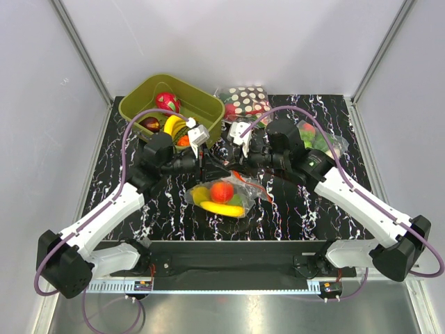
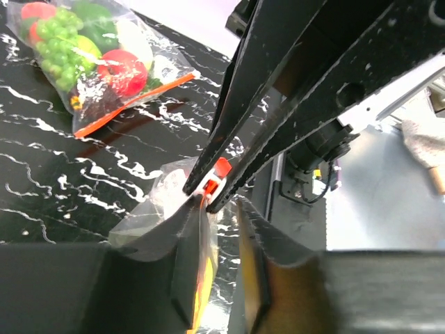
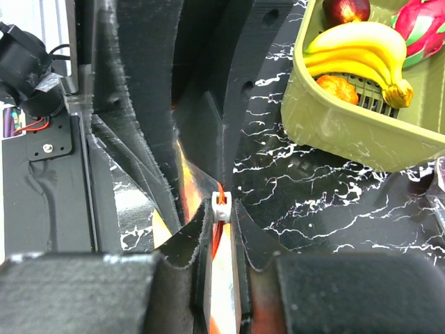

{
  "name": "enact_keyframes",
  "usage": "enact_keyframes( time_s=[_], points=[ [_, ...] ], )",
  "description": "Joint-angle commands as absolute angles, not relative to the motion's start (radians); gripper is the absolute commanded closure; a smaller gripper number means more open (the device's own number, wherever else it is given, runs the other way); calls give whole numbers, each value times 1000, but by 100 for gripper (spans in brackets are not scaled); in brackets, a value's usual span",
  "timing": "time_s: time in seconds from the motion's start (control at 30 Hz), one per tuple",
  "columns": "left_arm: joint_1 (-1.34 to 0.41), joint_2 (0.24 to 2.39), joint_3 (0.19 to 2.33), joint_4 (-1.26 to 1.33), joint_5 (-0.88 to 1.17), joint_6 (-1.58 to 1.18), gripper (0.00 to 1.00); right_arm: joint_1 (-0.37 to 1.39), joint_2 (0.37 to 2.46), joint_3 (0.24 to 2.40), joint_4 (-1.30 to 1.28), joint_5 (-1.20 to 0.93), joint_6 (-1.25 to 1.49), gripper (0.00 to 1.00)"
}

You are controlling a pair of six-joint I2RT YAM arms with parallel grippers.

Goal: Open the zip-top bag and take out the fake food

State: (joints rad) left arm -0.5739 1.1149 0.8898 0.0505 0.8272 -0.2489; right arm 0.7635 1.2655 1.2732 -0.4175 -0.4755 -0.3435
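The zip-top bag (image 1: 224,196) hangs over mid-table, its zip edge lifted between both grippers. Through the clear plastic the fake food shows: a red fruit (image 1: 222,191), a yellow banana (image 1: 221,208) and a green piece. My right gripper (image 3: 221,216) is shut on the bag's white slider (image 3: 220,205), which sits on the orange-red strip. In the left wrist view that slider (image 2: 214,179) is pinched between the right arm's fingers coming from above. My left gripper (image 2: 217,209) is slightly open and closing. The bag's edge lies against its left finger (image 2: 174,264) and a gap separates it from the other finger (image 2: 274,278).
A green bin (image 1: 139,101) at the back left holds a dragon fruit toy, bananas and other fruit. A polka-dot bag (image 1: 245,101) lies behind the grippers. A bag of green and red vegetables (image 1: 323,139) lies at the right, partly under the right arm.
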Motion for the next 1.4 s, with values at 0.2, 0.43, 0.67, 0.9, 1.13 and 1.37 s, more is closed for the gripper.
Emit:
enact_keyframes(
  time_s=[0.2,0.43,0.67,0.9,1.13,1.37],
  points=[
    [-572,1109,893,133,887,-249,100,750,1241,1302,-429,-476,-354,100],
    [-571,1066,888,86,766,-207,100,747,1244,1301,-442,-485,-353,100],
    [-555,1009,851,115,635,-225,100,747,1267,1305,-465,-508,-347,100],
    [-535,983,830,143,572,-256,100,746,1284,1305,-488,-543,-344,100],
    [-529,988,828,130,555,-256,100,746,1281,1310,-523,-557,-353,100],
    [-523,971,824,124,519,-256,100,747,1284,1302,-529,-543,-350,100]
  ],
)
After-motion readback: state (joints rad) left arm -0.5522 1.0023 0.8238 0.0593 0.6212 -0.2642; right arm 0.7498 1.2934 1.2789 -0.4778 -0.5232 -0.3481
